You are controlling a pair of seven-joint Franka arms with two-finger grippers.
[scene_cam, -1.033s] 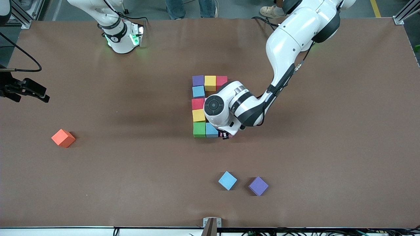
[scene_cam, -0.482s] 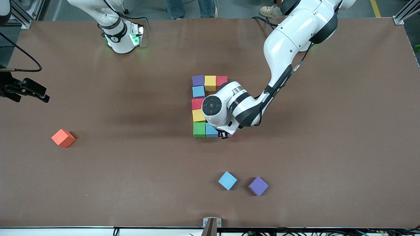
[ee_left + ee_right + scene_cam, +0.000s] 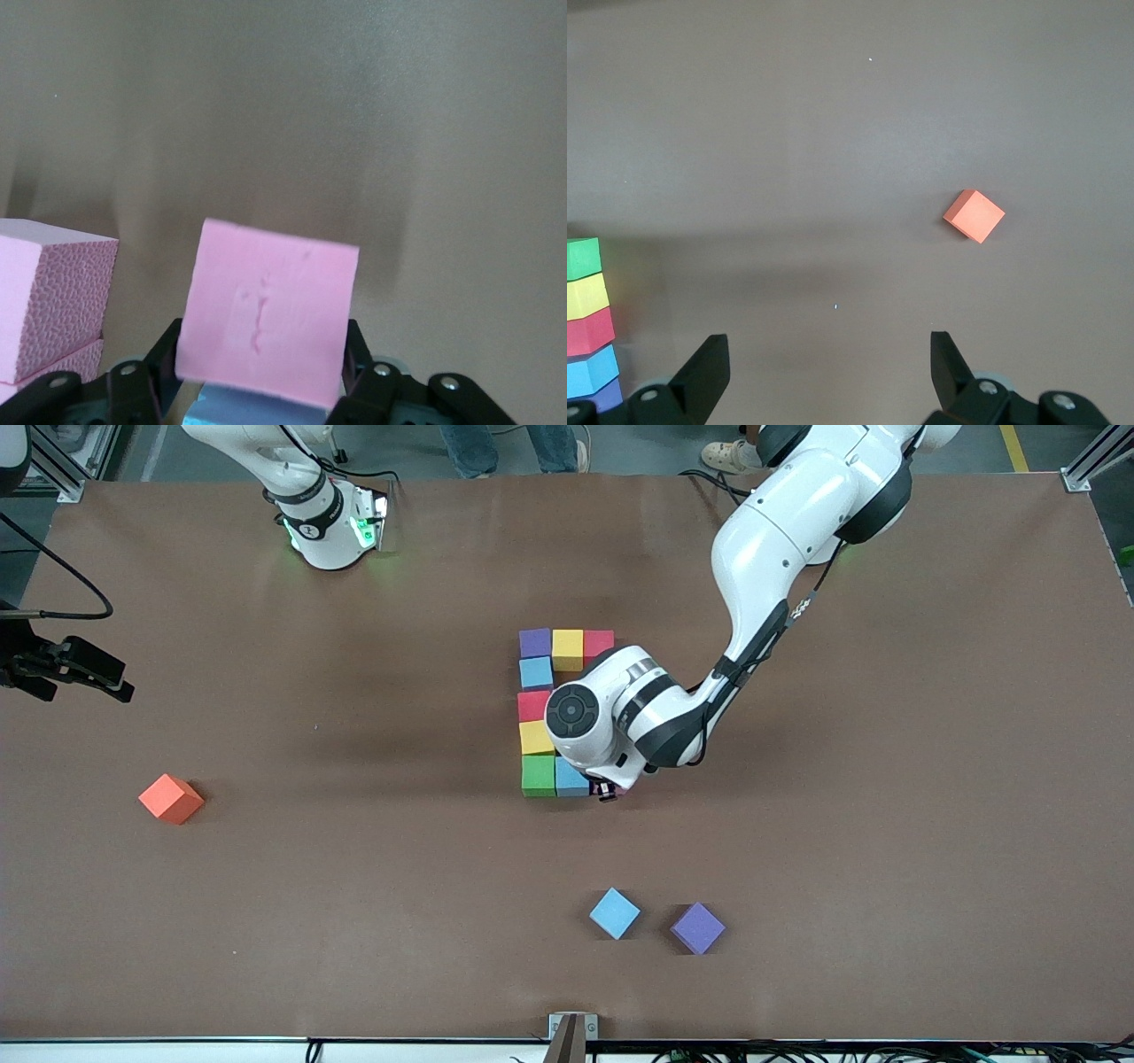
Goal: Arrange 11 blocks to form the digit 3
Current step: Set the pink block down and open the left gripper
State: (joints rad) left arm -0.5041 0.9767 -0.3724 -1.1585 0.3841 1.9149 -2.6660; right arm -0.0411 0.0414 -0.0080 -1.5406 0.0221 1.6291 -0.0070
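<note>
Left end effector [image 3: 261, 390] low at the digit 3 [image 3: 558, 713] mid-surface, fingers [image 3: 354, 350] flanking the pink block [image 3: 266, 323] beside the light blue block [image 3: 570, 778] to finish the nearest bar; grip or release: cannot tell. Matte, pitted foam, square-edged. Right end effector [image 3: 828, 376] waiting, released, toward the right arm's end of the surface.

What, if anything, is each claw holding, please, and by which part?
The left claw has a pink cube between its fingers, by two opposite side faces. The right claw holds nothing.

A robotics lab: two white Franka arms [image 3: 780, 540] mounted at a brown-covered bench [image 3: 886, 824], aluminium framing [image 3: 1085, 465] and loose cables [image 3: 797, 1052] at its edges.
</note>
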